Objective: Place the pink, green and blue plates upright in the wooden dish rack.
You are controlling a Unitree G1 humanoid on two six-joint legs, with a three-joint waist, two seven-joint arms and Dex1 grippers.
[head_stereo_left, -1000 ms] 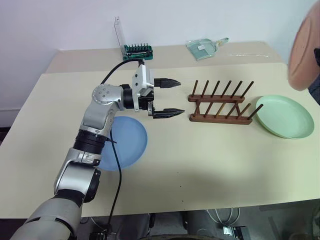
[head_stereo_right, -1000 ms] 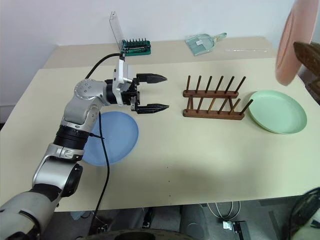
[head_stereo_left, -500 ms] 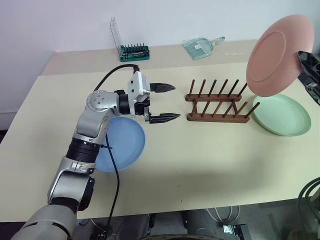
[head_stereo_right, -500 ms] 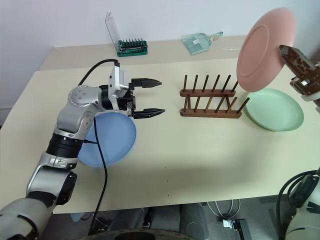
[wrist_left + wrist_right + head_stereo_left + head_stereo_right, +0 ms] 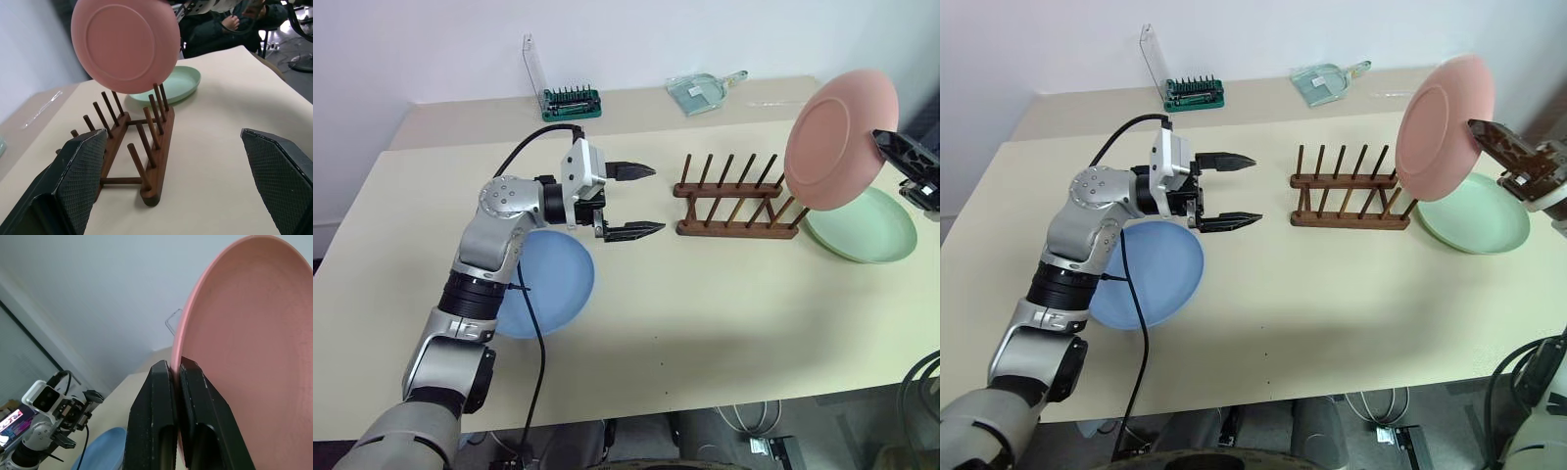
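While the left end effector (image 5: 644,200) gapes, the right end effector (image 5: 175,369) clamps the pink plate (image 5: 840,125).

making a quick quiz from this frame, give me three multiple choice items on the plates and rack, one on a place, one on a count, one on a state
1. Where is the green plate?
A. flat on the table at the right end of the wooden dish rack
B. standing in the rack
C. under the blue plate

2. How many plates stand in the rack?
A. two
B. one
C. none

3. How is the pink plate held?
A. lying flat on the table
B. gripped at its rim by the right gripper, raised over the rack's right end
C. between the left gripper's fingers

Answers:
1 A, it lies flat on the table past the rack's last pegs.
2 C, every slot is bare; the blue plate also lies flat.
3 B, the right wrist view shows the fingers shut on its rim, while the left gripper is open and holds nothing.
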